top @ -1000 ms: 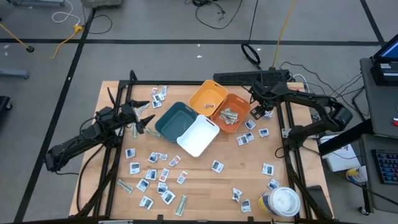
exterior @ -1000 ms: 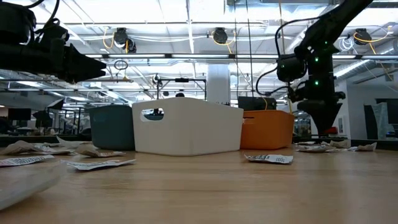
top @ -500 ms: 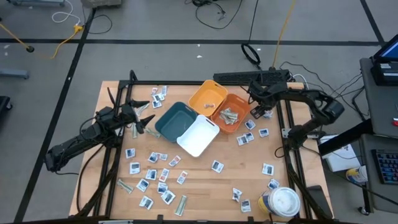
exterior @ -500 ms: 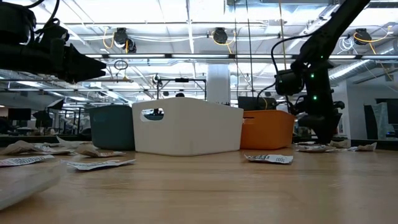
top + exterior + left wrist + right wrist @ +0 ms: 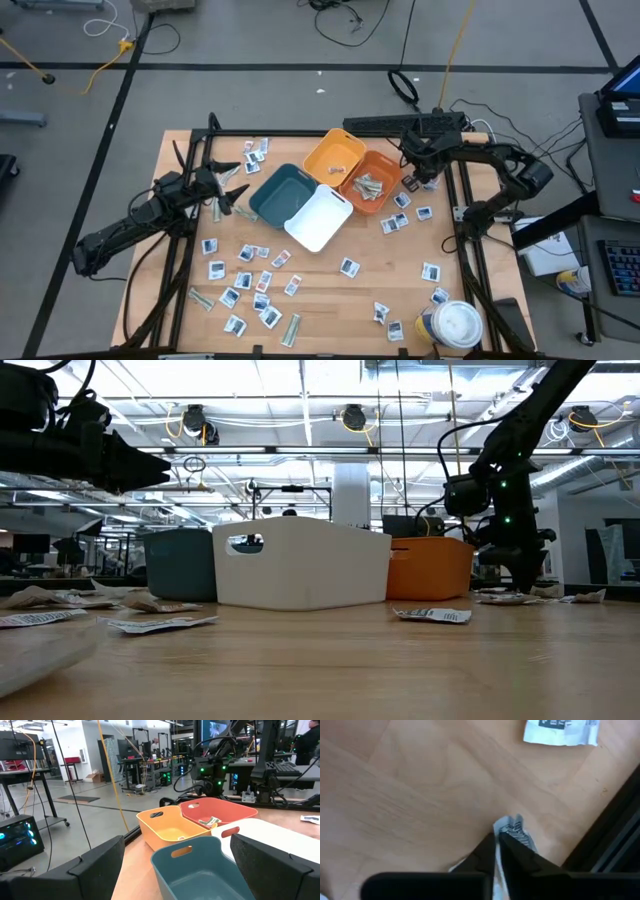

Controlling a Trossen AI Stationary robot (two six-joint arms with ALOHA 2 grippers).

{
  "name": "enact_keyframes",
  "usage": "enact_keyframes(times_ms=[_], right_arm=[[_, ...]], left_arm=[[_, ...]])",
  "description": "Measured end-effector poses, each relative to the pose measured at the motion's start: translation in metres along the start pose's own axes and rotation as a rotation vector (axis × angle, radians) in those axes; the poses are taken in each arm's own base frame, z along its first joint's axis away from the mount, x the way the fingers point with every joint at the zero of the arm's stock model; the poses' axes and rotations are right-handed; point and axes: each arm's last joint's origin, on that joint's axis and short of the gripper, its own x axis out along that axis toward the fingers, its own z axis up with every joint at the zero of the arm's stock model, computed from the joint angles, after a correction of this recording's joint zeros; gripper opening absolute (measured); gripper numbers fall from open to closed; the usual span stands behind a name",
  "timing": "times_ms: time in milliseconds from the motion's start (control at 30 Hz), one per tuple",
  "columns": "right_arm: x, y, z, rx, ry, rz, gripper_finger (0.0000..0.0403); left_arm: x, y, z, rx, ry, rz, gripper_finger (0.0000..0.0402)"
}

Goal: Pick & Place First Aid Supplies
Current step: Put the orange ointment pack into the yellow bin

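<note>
- High view: wooden table (image 5: 330,300) strewn with packets; my right gripper (image 5: 416,181) is down at the far right edge beside the orange bin (image 5: 385,166). My left gripper (image 5: 238,188) waits beside the teal bin (image 5: 280,192), fingers wide apart, empty.
- Low view: my right gripper (image 5: 520,575) reaches the tabletop.
- Right wrist view: my fingers (image 5: 517,855) are pinched together on a packet (image 5: 516,830).

I can read no text from here: the packet (image 5: 559,731) on the table (image 5: 410,795) carries dark printed marks, but I can't make out any letters or numbers.
</note>
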Motion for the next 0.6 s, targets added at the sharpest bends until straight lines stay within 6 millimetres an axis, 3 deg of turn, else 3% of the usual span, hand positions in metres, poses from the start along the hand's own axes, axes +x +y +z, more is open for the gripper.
enact_keyframes(times_ms=[300, 600], right_arm=[[-0.004, -0.002, -0.006, -0.008, 0.034, 0.003, 0.0001], [-0.043, -0.014, -0.002, 0.002, 0.016, -0.026, 0.0001]], left_arm=[[0.0, 0.0, 0.0, 0.0, 0.0, 0.0, 0.0367], [0.0, 0.0, 0.0, 0.0, 0.0, 0.0, 0.0367]])
